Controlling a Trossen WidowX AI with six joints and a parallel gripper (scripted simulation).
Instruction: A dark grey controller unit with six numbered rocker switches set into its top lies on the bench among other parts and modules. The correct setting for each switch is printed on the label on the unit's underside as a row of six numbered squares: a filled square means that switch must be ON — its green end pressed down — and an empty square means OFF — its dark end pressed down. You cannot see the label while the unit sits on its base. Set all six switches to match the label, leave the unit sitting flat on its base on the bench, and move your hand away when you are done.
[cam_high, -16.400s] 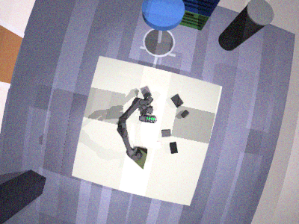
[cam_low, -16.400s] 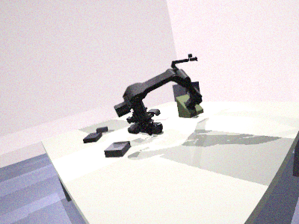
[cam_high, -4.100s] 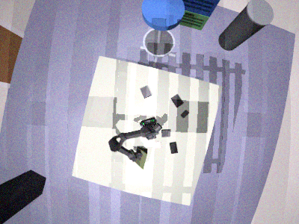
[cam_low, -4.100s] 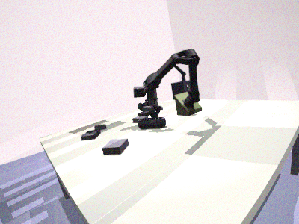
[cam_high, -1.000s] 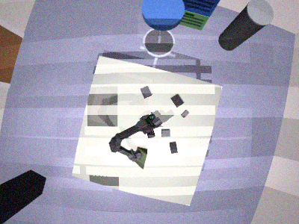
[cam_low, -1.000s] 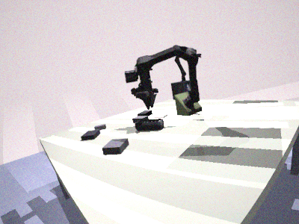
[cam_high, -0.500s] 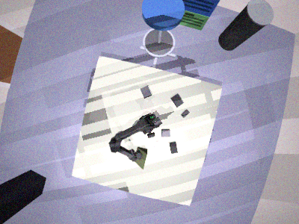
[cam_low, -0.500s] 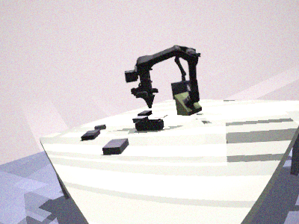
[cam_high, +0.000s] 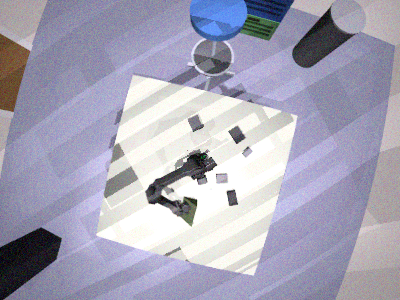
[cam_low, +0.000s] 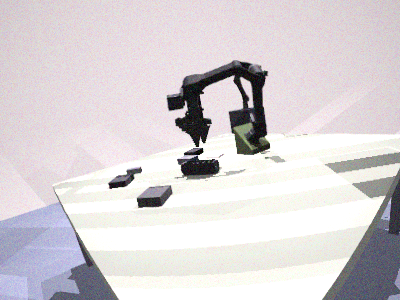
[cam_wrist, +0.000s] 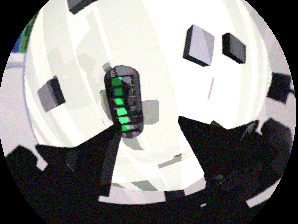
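Note:
The dark grey controller unit (cam_high: 206, 156) (cam_low: 200, 167) (cam_wrist: 137, 102) sits flat on its base on the bench (cam_low: 225, 240), switches up. In the wrist view its six switches form a column, each with a green end on the left and a dark end on the right. The second green end from the top looks dimmer; which ends are pressed down is hard to tell. The label underneath is hidden. My gripper (cam_low: 201, 143) (cam_wrist: 150, 121) is open and empty, above the unit. In the wrist view the left fingertip lies beside the unit's lower end, the right one well to its right.
A pale grey block (cam_high: 221, 178) (cam_wrist: 198, 46) and a dark block (cam_high: 232, 197) (cam_wrist: 234, 48) lie to one side. Other blocks (cam_high: 195, 123) (cam_high: 237, 134) (cam_low: 155, 196) lie around. The arm's base stands by an olive-green wedge (cam_high: 190, 216) (cam_low: 245, 142).

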